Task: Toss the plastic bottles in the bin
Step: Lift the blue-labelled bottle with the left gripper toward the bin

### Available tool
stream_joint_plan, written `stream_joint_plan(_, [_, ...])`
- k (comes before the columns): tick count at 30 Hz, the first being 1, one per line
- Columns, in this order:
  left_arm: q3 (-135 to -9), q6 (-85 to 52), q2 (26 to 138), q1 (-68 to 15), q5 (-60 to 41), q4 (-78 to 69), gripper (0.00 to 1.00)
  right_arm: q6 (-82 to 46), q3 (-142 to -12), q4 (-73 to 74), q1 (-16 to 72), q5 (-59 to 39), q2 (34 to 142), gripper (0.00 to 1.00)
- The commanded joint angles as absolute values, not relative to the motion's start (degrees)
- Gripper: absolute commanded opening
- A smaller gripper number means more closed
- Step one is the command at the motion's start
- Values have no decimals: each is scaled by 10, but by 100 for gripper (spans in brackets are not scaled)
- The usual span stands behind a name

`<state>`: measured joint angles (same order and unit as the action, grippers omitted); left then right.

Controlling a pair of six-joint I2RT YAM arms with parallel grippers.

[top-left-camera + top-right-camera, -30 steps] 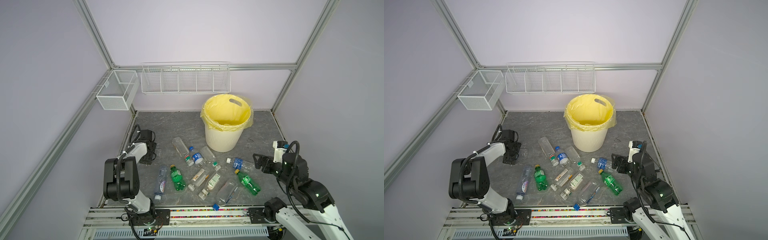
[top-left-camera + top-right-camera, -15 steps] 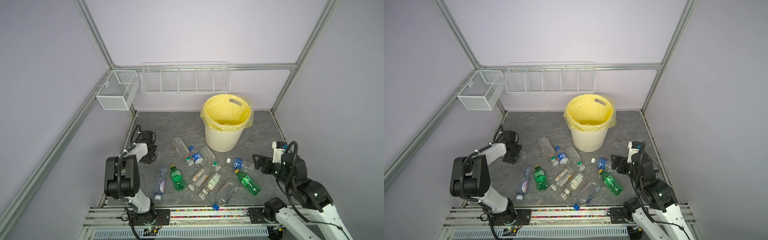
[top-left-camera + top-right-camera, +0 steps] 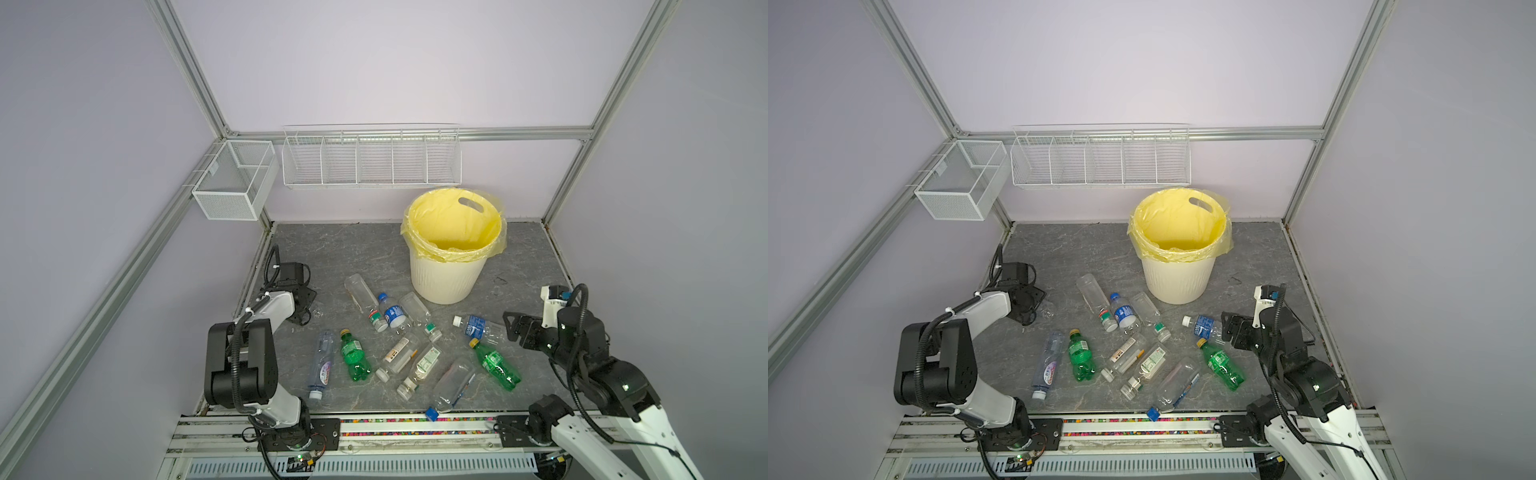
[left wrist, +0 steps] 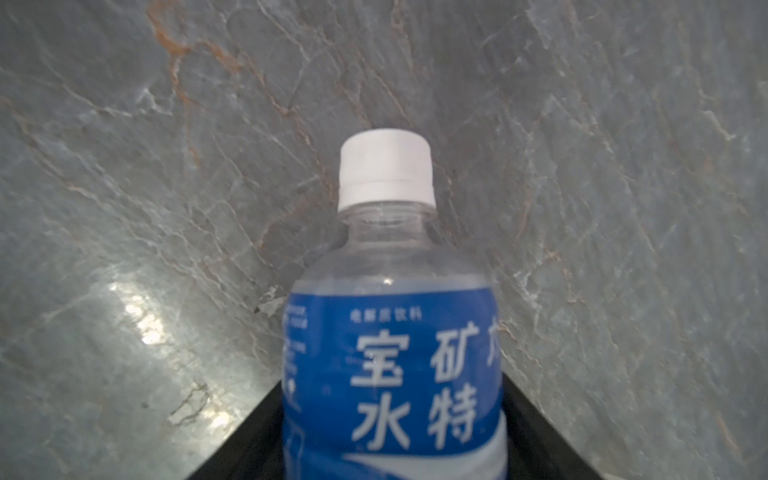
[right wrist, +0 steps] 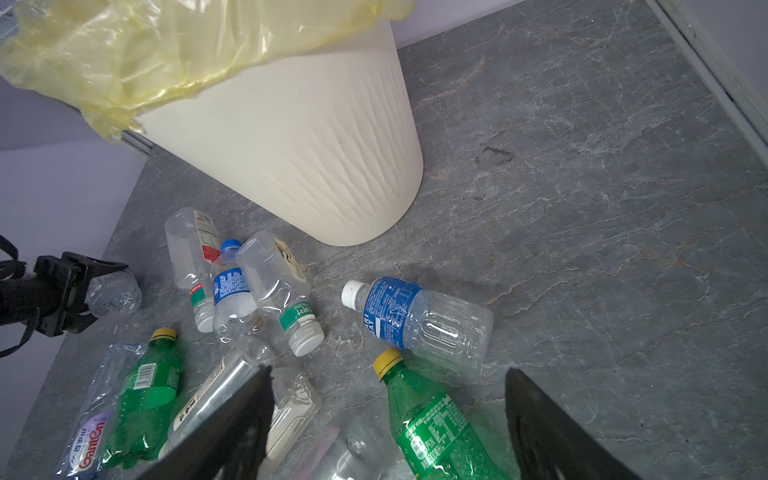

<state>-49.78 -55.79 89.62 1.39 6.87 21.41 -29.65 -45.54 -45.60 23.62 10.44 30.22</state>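
Robot lab cell: aluminium-profile frame (image 3: pixel 519 134), plain lilac wall panels (image 3: pixel 395 62), hung wire baskets (image 3: pixel 371 166), slotted mounting rail (image 3: pixel 395 442) in front.

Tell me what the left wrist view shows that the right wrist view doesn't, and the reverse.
Left wrist only: the white cap and blue label of the bottle in the jaws of the left gripper. Right wrist only: the bin, the other bottles, the open right gripper. Shared: that bottle, only its clear end there, and the grey tabletop.

Bin (image 3: pixel 446 278) standing at rear, plastic bottles (image 3: pixel 355 361) lying scattered on grey floor (image 3: pixel 332 249), left gripper (image 3: pixel 309 308) sitting low, right gripper (image 3: pixel 509 328) facing blue-labelled bottle (image 3: pixel 474 326).
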Motion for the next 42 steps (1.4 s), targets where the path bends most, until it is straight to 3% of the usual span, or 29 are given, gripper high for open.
stream_joint_plan(1, [-497,-517,873,17,47,204,68,-308,-442,-455,234,98,298,88])
stream_joint_plan(26, [-531,-395,737,17,-135,226,67,-346,-417,-420,234,91,330,88])
stream_joint_plan(34, [-561,-394,741,4,-221,253,66,-340,-418,-417,234,121,355,88])
stream_joint_plan(42, [-583,-385,718,-59,-199,265,65,-346,-419,-404,234,115,374,88])
